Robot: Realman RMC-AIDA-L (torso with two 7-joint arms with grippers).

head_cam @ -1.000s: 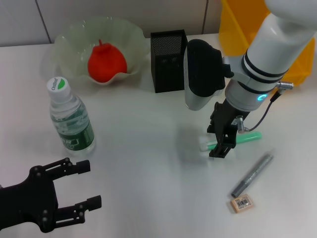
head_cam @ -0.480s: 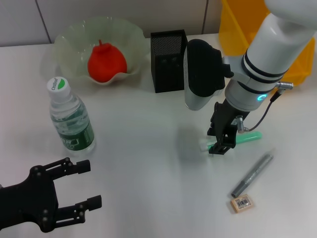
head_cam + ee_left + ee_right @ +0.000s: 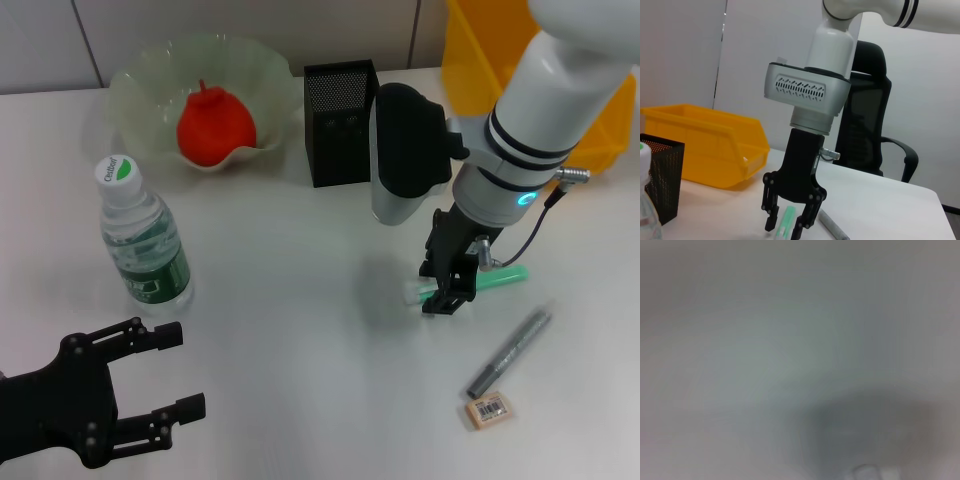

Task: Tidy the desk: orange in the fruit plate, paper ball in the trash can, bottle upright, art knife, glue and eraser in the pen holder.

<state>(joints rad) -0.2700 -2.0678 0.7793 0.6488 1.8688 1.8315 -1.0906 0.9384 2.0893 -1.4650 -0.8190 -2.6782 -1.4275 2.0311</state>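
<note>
The left gripper [image 3: 165, 375] is hovering released at lower left. The bottle [image 3: 143, 243] is standing upright, the orange [image 3: 214, 125] sitting in the fruit plate [image 3: 142, 75] — upper left. Right of centre, the right gripper [image 3: 437, 287] is straddling the green glue stick [image 3: 503, 277], fingers parted. The eraser [image 3: 488, 410] is lying at lower right.

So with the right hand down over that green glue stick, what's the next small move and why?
Probably close the fingers. The right hand is at the desk with its open fingers either side of the green glue stick, which lies flat. Once gripped, it can go up to the black pen holder. The left hand sits idle, open, near the desk's front edge.
</note>
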